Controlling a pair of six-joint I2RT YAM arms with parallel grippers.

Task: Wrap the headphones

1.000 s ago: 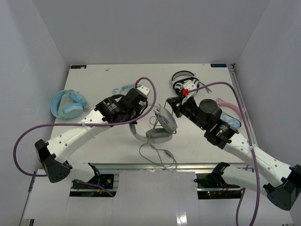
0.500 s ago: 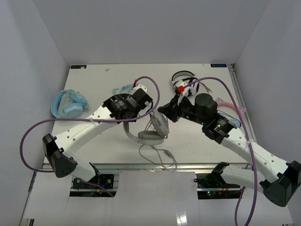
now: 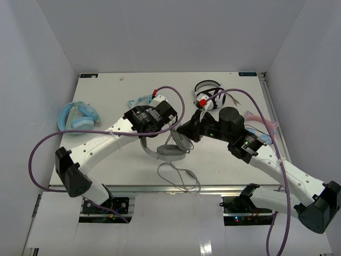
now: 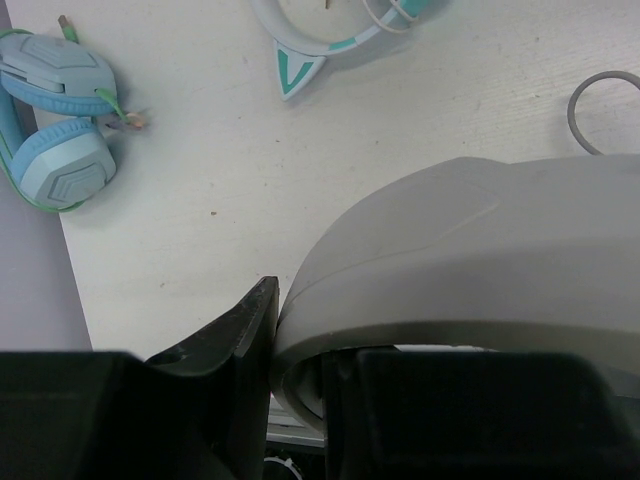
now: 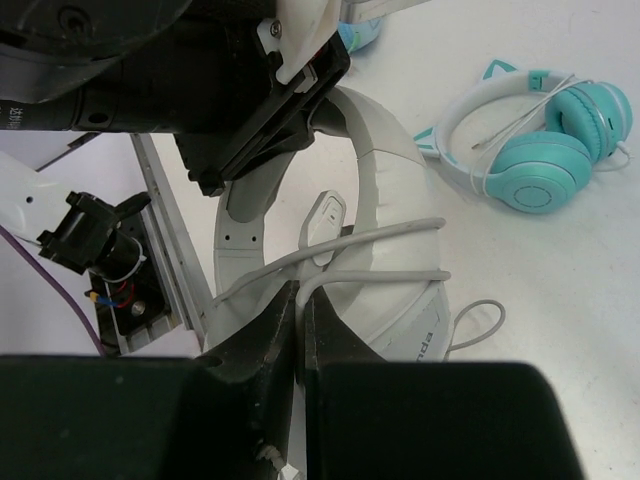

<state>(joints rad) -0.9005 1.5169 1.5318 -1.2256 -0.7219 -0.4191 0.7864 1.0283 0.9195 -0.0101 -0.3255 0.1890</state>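
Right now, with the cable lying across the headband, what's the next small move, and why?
Probably open the right gripper to let go of the cable, then grip it again to go on wrapping the headphones. Two passes cross the band, spare cable lies looped on the table, and the left gripper clamps the band steady.

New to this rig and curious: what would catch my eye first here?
Both arms meet at the centre of the white table over light grey over-ear headphones: the left jaws clamp the headband, the right jaws pinch the thin grey cable that crosses it. Pale blue headphones lie near the table's left edge.
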